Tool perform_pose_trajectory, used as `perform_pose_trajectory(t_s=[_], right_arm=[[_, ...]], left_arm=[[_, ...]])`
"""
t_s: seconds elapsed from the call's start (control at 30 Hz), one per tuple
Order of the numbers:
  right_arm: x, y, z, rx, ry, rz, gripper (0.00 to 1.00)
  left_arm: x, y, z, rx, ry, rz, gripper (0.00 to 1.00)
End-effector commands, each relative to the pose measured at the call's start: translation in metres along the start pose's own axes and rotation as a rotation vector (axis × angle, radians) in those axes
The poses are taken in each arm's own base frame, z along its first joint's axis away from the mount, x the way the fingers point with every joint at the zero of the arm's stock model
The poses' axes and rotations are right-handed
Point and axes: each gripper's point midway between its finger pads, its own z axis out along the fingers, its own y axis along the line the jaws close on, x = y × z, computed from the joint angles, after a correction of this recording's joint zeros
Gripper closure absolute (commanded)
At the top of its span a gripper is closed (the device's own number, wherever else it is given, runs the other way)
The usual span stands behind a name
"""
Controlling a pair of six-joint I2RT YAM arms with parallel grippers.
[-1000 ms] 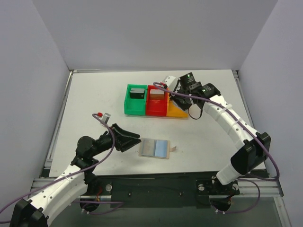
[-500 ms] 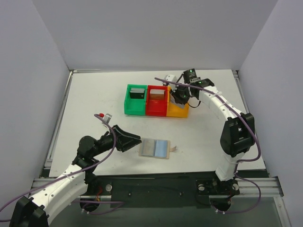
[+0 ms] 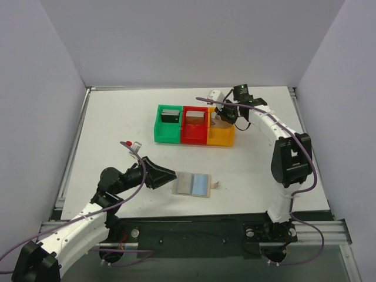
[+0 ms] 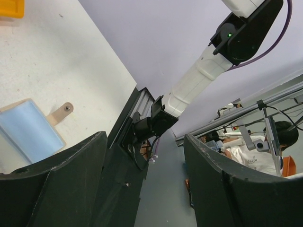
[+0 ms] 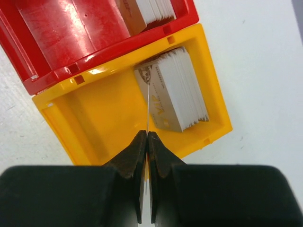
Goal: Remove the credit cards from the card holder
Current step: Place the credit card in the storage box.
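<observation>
- The right gripper [image 5: 147, 140], in the lower middle of its wrist view, is closed tight on one thin card [image 5: 147, 106], seen edge-on, over the orange bin [image 5: 85, 127].
- A stack of cards [image 5: 177, 90] stands in the right part of that bin.
- The left gripper [image 3: 164, 174] is wide open and holds nothing.
- The card holder [image 3: 192, 184] lies open and flat in the lower middle of the top view, just right of the left gripper.
</observation>
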Motion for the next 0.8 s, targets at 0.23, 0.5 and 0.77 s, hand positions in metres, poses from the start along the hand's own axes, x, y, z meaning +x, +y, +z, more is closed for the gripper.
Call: perform_pose_trajectory(t_s=[0.23,0.5,0.77], right_arm=[[-0.017,-0.01,0.012,0.005,-0.1,-0.104,1.0],[-0.006,0.002,0.023,-0.035,-0.088,-0.13,1.0],[0.008,0.009,0.035,-0.06,-0.054,-0.138,1.0]], left_arm=[[0.003,0.004,0.0,-0.004,0.019,0.015,0.25],[0.005,0.007,0.001,-0.014,0.026,0.006,0.25],[0.007,0.01,0.001,-0.023,0.029,-0.001,0.25]])
